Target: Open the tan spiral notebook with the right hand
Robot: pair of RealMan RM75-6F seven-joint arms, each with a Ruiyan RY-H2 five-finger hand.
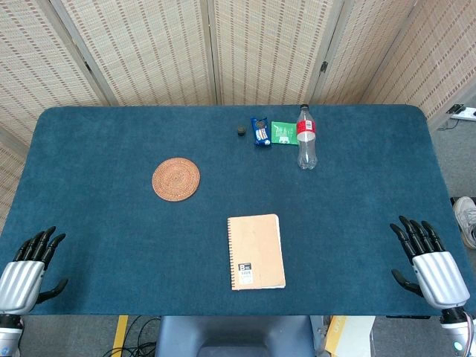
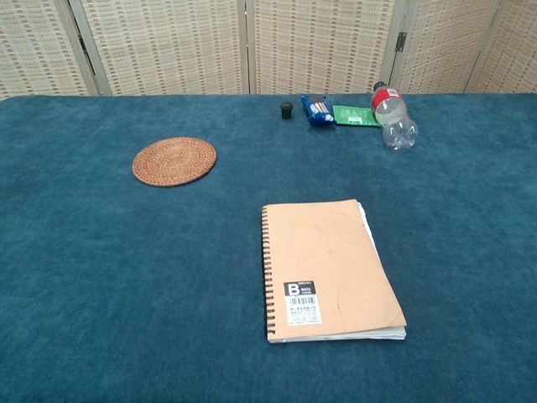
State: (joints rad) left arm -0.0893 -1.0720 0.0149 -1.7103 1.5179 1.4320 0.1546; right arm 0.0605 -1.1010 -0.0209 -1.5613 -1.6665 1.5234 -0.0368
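The tan spiral notebook (image 1: 256,251) (image 2: 327,269) lies closed and flat near the table's front edge, spiral along its left side, a black label at its lower cover. My right hand (image 1: 426,262) hovers at the front right corner of the table, fingers spread, holding nothing, well to the right of the notebook. At the front left corner hovers my left hand (image 1: 28,268), also empty with fingers apart. Neither hand shows in the chest view.
A round woven coaster (image 1: 175,178) (image 2: 174,160) lies left of centre. At the back stand a small black cap (image 1: 241,131), a blue packet (image 1: 260,132), a green packet (image 1: 283,132) and a plastic bottle (image 1: 306,138) (image 2: 393,117) lying down. The blue table cloth (image 1: 111,223) ends at folding screens.
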